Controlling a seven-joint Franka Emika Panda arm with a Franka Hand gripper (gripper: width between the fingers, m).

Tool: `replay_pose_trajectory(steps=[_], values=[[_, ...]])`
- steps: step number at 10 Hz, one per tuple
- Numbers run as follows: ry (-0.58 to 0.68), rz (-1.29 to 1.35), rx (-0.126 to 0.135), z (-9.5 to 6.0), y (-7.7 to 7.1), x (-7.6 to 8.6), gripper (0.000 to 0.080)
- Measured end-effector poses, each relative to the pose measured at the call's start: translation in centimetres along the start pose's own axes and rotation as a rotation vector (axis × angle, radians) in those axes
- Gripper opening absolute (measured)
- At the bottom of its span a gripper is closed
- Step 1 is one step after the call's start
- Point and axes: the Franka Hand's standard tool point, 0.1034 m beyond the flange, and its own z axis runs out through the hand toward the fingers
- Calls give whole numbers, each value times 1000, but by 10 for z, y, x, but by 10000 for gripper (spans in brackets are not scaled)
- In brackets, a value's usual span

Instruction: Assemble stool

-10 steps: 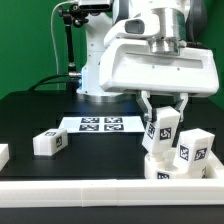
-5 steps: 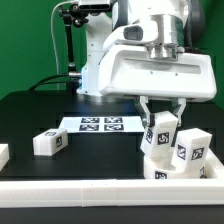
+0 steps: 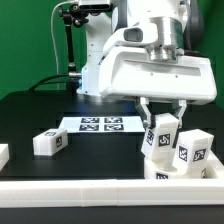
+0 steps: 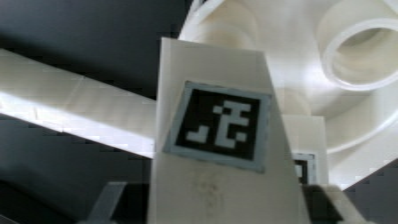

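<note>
Here, the gripper (image 3: 163,122) pinched a tagged leg (image 3: 162,136) upright between its jaws, at the frame's lower right, directly above the round seat (image 3: 157,164); a loose leg (image 3: 48,142) lay at lower left.

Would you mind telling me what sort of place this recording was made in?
Probably a robotics lab bench: a black table, a marker board of tags, a loose tagged stool leg, and a second leg clamped in the arm's pincer.
</note>
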Motion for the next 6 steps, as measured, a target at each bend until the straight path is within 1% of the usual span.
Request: replay_pose_trajectory(steps=[1, 2, 3, 4, 5, 6], values=[[0, 0, 0, 0, 0, 0, 333], [0, 0, 0, 0, 0, 0, 555], [-1, 0, 0, 0, 0, 0, 555], [-5, 0, 2, -3, 0, 3, 628], [0, 1, 4, -7, -1, 8, 628], [-7, 1, 9, -13, -1, 12, 645]])
